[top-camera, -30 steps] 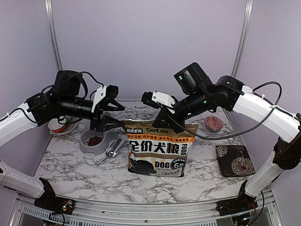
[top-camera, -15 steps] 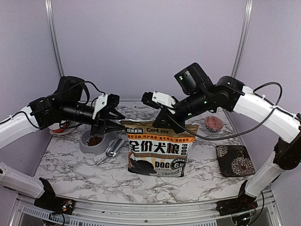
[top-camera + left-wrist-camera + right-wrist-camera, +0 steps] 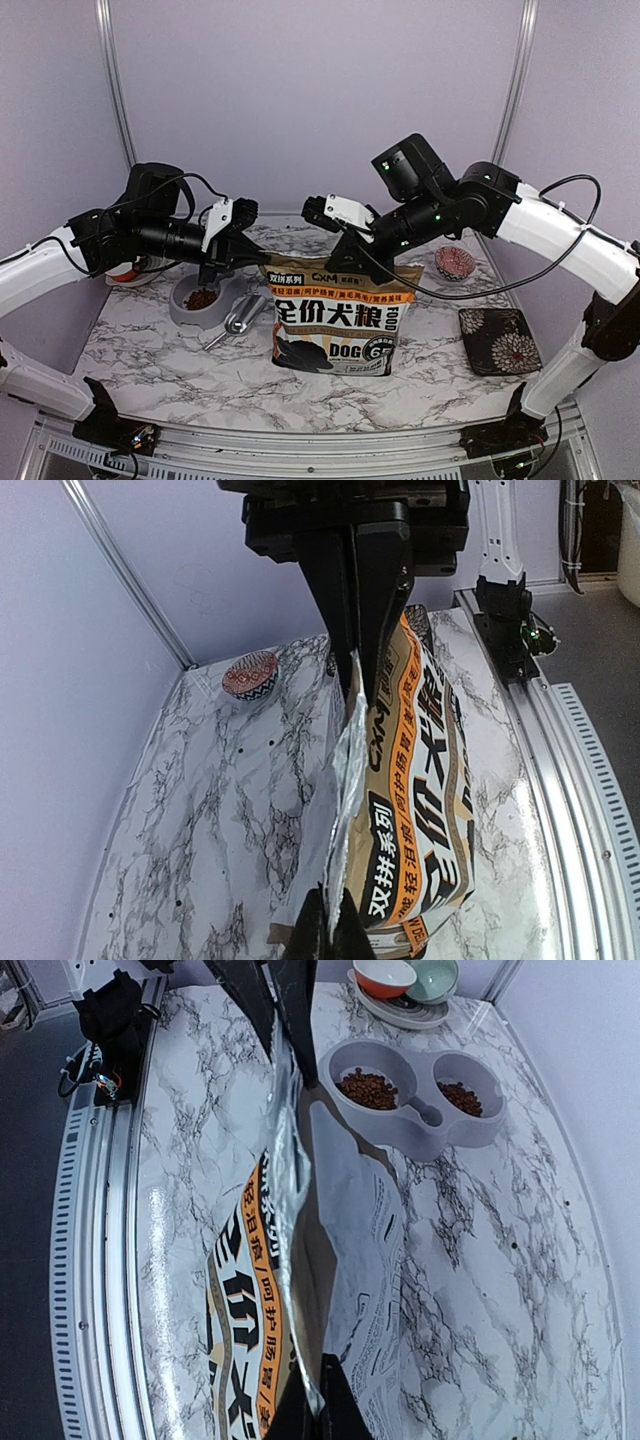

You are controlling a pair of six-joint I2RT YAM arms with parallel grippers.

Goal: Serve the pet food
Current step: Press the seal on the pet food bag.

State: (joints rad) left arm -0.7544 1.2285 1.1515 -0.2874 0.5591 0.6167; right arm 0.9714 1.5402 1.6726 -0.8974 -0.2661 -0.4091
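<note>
1. Marble-patterned tabletop [image 3: 150, 370] carries everything. Nearest you, the dog-food bag [image 3: 335, 320] stands upright at the centre with its printed face toward the arm bases, so the mouth points up and nothing can pour out.
2. To its right lies a dark square dish with white flowers [image 3: 498, 340], well apart from the bag and not in use.
3. Just left of the bag a metal scoop [image 3: 238, 318] lies flat on the table, between the bag and the feeder. Neither arm holds it, which suggests the scooping is over.
4. At the bag's top edge, your left gripper [image 3: 335, 928] is clamped tight on the foil lip at the left corner. Your right gripper [image 3: 315, 1405] is pinched just as tight on the same lip further along. Held at two points, the mouth is drawn flat and straight. That looks like a grip for closing or steadying the bag, not for pouring.
5. Beyond the scoop sits the grey twin-bowl feeder [image 3: 420, 1140], and the pet food [image 3: 367, 1088] lies in both of its wells. The serving looks largely done.
6. Farthest back are an orange bowl [image 3: 385, 975] stacked with a green one at the left, and a red-patterned bowl [image 3: 250, 675] at the right. Both are clear of the arms.
</note>
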